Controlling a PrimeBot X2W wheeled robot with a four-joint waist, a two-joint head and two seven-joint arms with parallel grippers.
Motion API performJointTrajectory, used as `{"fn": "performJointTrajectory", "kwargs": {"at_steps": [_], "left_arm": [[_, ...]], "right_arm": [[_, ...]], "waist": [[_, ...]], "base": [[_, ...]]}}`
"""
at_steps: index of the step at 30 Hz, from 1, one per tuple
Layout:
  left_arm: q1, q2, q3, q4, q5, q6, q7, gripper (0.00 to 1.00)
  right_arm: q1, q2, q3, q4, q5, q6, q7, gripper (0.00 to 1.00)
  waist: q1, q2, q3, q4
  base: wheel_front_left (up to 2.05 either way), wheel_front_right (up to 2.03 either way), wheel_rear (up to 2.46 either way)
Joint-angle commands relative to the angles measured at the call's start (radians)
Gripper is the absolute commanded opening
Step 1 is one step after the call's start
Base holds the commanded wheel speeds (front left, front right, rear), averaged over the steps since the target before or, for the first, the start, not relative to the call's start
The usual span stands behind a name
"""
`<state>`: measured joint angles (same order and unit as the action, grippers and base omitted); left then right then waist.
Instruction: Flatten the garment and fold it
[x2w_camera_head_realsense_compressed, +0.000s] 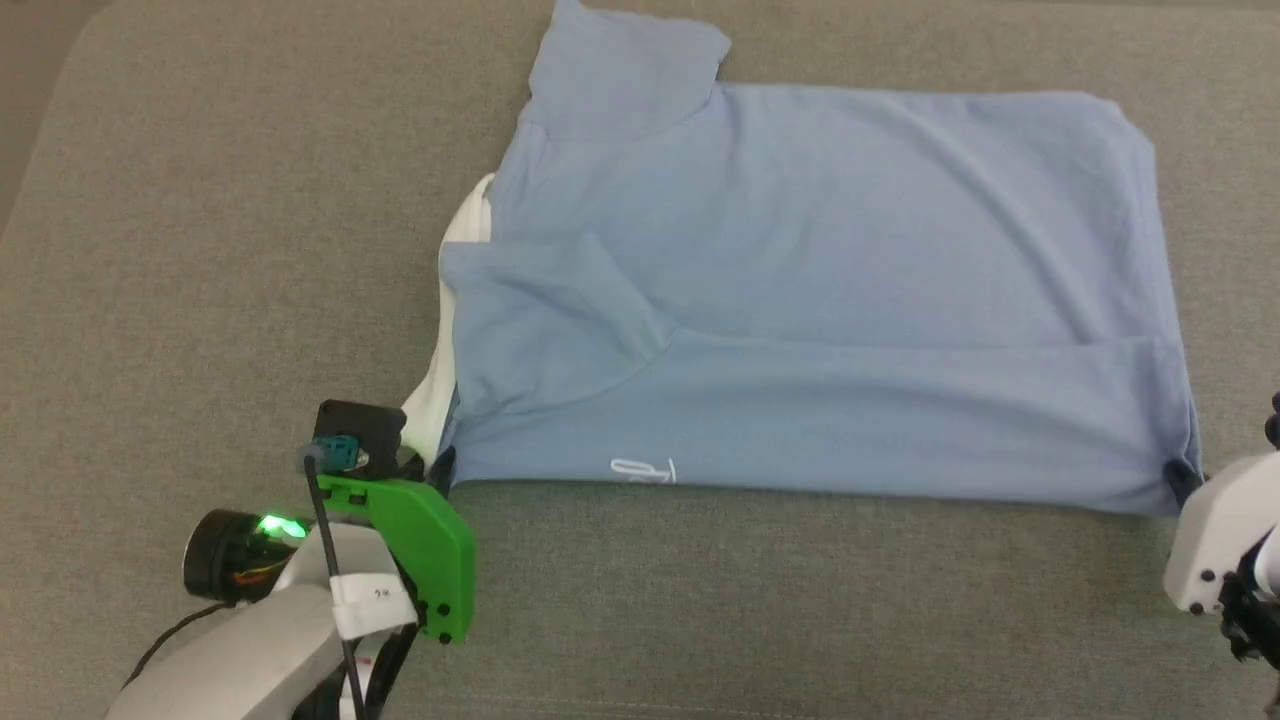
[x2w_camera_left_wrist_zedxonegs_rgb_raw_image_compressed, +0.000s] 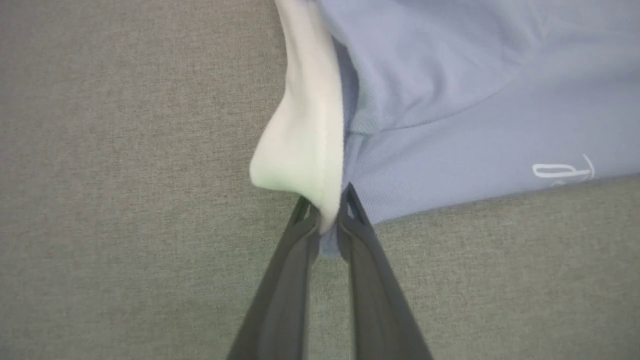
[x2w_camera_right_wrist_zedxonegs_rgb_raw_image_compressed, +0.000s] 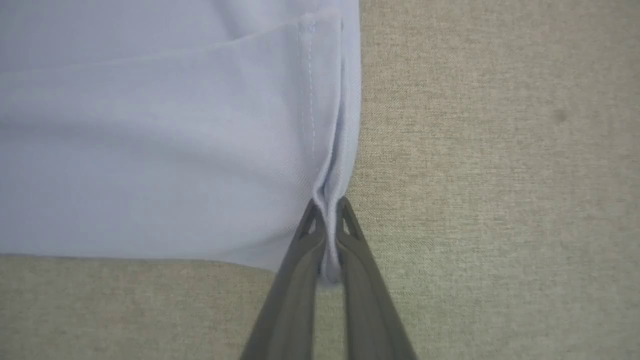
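Observation:
The light blue polo shirt lies folded lengthwise on the grey cloth surface, collar end to the left, hem end to the right. Its white collar sticks out at the left edge, and the small white logo sits by the near fold. My left gripper is shut on the near left corner, pinching blue cloth and the white collar. My right gripper is shut on the shirt's near right corner, beside the stitched hem. A sleeve points away at the top left.
The grey fabric-covered table spreads wide on all sides of the shirt. Its rounded far left corner meets a brownish floor. A green bracket and a lit black part ride on my left wrist.

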<state>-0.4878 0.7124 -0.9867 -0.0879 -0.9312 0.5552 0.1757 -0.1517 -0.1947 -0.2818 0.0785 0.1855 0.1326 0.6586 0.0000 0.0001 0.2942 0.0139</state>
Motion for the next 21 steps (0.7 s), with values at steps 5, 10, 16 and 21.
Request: {"fn": "performJointTrajectory", "kwargs": {"at_steps": [5,10,16,21], "left_arm": [[0.047,0.051,-0.013,-0.02,-0.01,-0.003,0.019,0.0],[0.103,0.08,-0.053,-0.043,-0.038,-0.023,0.061,0.0],[0.148,0.061,-0.082,-0.026,-0.057,-0.032,0.07,0.0],[0.149,0.028,-0.088,0.03,-0.05,-0.043,0.046,0.29]], "right_arm": [[0.098,-0.03,-0.023,-0.085,0.044,-0.002,0.067,0.0],[0.182,-0.027,-0.051,-0.151,0.07,-0.002,0.121,0.0],[0.236,0.003,-0.053,-0.15,0.06,-0.002,0.145,0.0],[0.242,0.009,-0.023,-0.105,0.016,-0.002,0.108,0.0]], "waist": [[0.0,-0.0001,-0.079,-0.002],[0.0,-0.0001,-0.098,-0.001],[0.0,-0.0001,-0.099,-0.003],[0.0,-0.0001,-0.095,-0.004]], "base": [[0.0,0.0,0.0],[0.0,0.0,0.0],[0.0,0.0,0.0],[0.0,0.0,0.0]]}}
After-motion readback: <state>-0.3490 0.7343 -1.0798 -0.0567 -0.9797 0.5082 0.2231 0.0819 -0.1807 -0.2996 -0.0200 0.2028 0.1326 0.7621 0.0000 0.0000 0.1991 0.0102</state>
